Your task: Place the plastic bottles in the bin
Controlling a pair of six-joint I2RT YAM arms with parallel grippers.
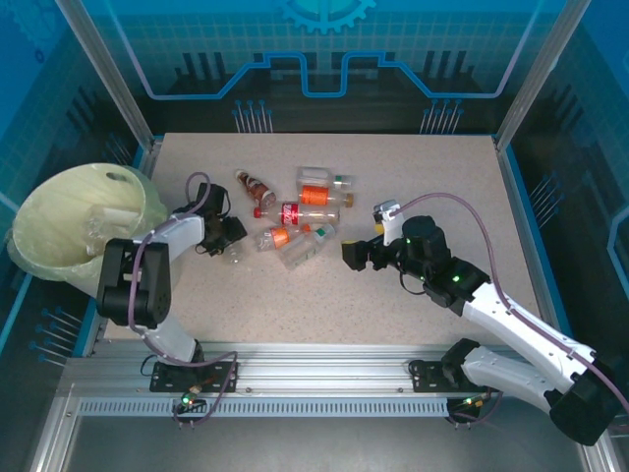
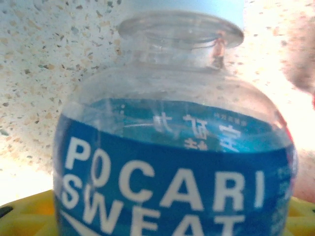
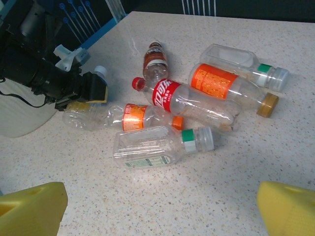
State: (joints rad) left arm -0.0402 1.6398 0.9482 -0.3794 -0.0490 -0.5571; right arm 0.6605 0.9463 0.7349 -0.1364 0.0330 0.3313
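Pocari bottle (image 2: 177, 162), base and cap cropped

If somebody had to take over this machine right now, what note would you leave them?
Left gripper: around the blue-label bottle; a firm grip isn't confirmed.
Right gripper: open, empty, facing the pile.
Six loose bottles lie mid-table; the bin sits off the table's left edge.
Done: hard to tell what the bin already holds.
Left: bin the blue-label bottle, then the six.
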